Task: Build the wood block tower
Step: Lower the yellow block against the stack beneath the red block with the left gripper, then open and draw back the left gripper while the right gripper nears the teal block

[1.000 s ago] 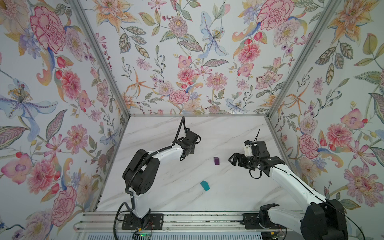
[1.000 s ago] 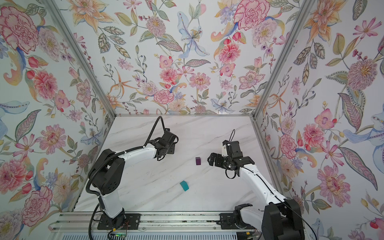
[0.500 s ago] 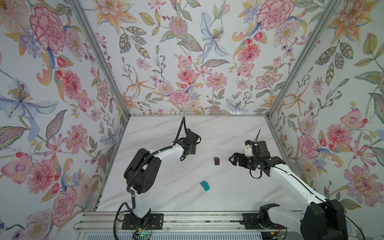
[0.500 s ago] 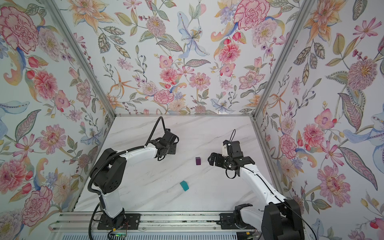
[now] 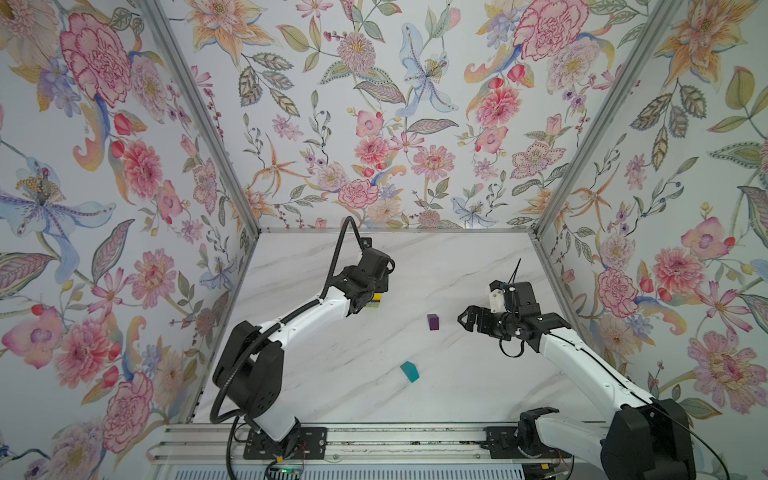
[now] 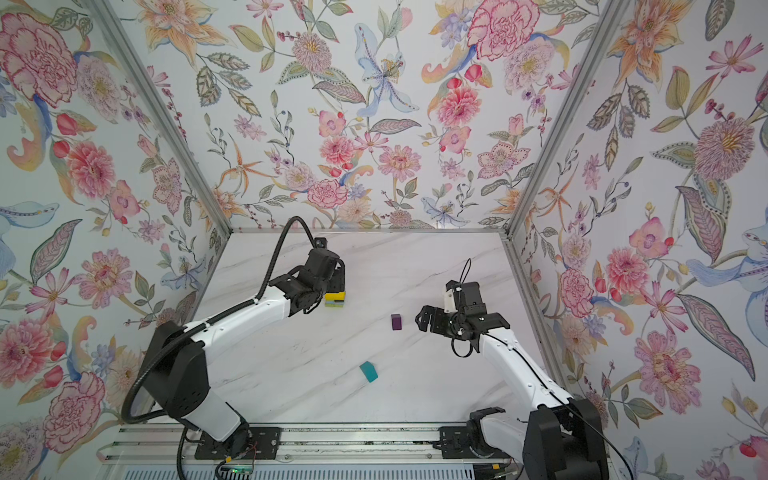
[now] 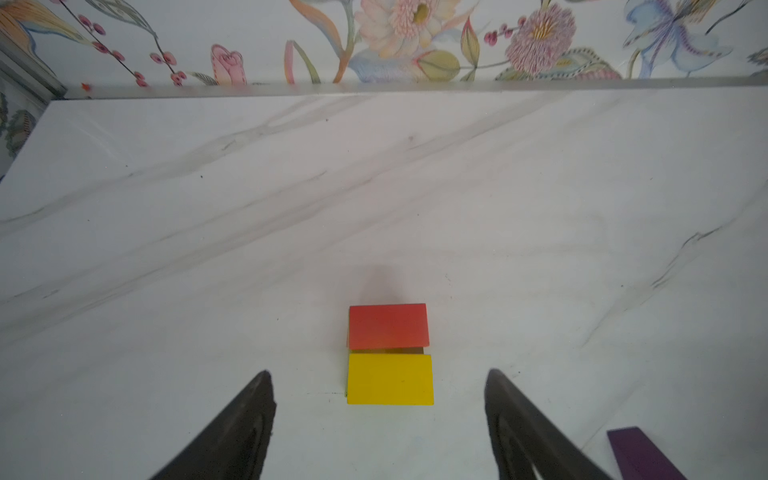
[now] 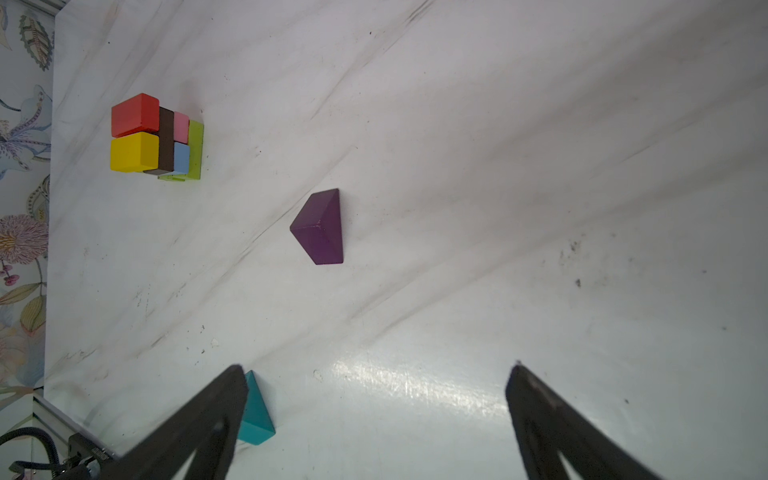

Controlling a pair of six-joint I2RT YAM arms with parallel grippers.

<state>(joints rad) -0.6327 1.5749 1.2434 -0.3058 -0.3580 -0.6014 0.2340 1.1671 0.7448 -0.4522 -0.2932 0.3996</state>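
Tower (image 8: 156, 137): its top layer, red block (image 7: 388, 326) and yellow block (image 7: 390, 379) side by side, lies between and just ahead of the fingertips of my left pincer (image 7: 379, 373), whose jaws have just spread clear of the yellow block. I judge that block delivered. My right pincer (image 8: 377, 366) stands wide and empty, purple block (image 8: 320, 228) ahead of it, teal block (image 8: 255, 415) beside one fingertip; both remain unstacked.

Marble-look table (image 8: 457, 166) smooth, glossy, speckled with scuffs; tower (image 8: 156, 137) smooth, matt-painted; base rail (image 5: 395, 436) brushed metal
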